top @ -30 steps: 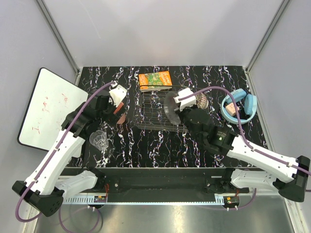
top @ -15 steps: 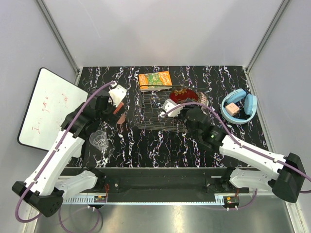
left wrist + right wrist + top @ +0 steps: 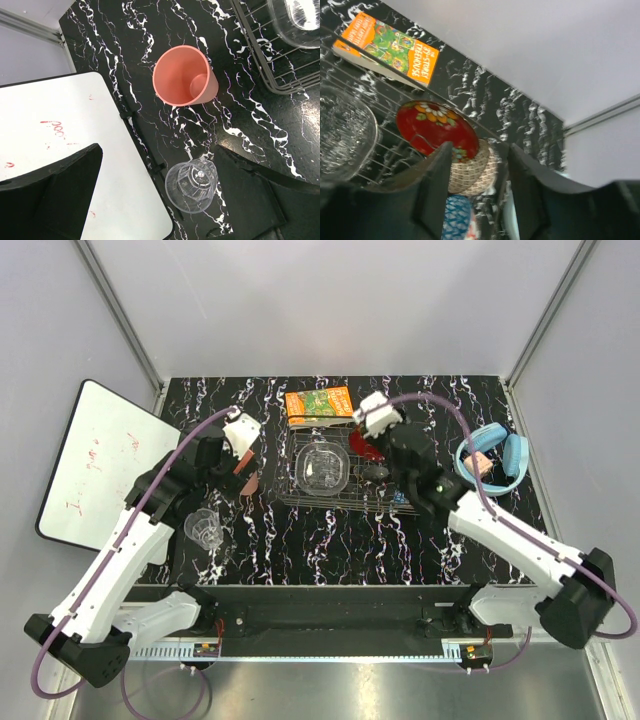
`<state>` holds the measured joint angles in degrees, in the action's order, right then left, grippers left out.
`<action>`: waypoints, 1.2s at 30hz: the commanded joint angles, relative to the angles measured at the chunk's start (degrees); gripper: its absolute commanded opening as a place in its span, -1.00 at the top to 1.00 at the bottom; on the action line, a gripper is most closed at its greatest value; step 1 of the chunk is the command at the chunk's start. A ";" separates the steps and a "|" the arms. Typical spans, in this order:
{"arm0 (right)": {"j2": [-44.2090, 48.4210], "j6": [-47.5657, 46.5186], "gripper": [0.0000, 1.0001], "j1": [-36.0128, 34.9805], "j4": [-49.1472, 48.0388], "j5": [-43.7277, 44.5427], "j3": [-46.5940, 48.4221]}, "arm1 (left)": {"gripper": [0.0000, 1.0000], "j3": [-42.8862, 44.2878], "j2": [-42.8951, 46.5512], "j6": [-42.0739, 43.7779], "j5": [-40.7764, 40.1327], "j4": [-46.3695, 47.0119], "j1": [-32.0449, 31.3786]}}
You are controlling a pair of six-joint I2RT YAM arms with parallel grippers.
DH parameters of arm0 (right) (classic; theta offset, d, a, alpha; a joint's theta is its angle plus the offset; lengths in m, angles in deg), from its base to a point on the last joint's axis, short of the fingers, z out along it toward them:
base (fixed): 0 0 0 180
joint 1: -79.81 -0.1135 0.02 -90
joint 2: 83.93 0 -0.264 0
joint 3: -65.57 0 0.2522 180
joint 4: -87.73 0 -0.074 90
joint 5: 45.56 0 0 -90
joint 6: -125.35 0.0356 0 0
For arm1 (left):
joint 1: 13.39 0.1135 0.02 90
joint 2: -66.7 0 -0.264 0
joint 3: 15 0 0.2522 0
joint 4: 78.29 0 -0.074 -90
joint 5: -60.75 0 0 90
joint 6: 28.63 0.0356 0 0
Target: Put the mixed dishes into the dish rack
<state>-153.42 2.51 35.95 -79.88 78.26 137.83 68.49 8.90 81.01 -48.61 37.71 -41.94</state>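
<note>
The dish rack [image 3: 300,485] holds the clear glass bowl [image 3: 325,468] [image 3: 342,132]. At the rack's right end the red floral plate [image 3: 366,447] [image 3: 432,127] leans on edge against the brownish patterned bowl [image 3: 472,175], with the blue patterned bowl [image 3: 455,220] beside it. My right gripper [image 3: 370,430] [image 3: 480,172] hovers just above them, open and empty. The salmon-pink cup [image 3: 185,82] [image 3: 251,483] stands upright left of the rack. Nearer me is the clear drinking glass [image 3: 192,186] [image 3: 205,527]. My left gripper [image 3: 155,200] [image 3: 240,435] hangs wide open high above both.
An orange-green book [image 3: 320,403] [image 3: 390,45] lies just behind the rack. Blue headphones [image 3: 490,460] sit at the right. A whiteboard [image 3: 100,460] [image 3: 50,140] overhangs the table's left edge beside the glass.
My right gripper carried the clear glass bowl over the rack, left it there, opened and drew back toward the far side. The left arm stayed still.
</note>
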 commanded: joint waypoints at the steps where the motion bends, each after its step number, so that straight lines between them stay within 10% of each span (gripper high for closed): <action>1: -7.66 34.35 -0.18 2.46 14.69 -8.32 9.69 | -0.98 -0.47 0.06 -0.74 2.30 2.86 0.26; 19: -27.88 57.09 -0.15 3.25 10.95 -22.57 15.85 | -0.91 9.63 -23.05 -2.93 13.73 7.78 -0.01; 36: -36.50 73.62 -0.16 3.16 19.47 -16.95 18.23 | -0.91 2.42 -17.61 -2.06 11.44 13.32 -0.01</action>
<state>-189.99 71.91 38.97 -62.24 58.13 154.16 71.66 -11.62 79.11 -36.78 47.54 -41.94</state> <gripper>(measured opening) 0.559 0.955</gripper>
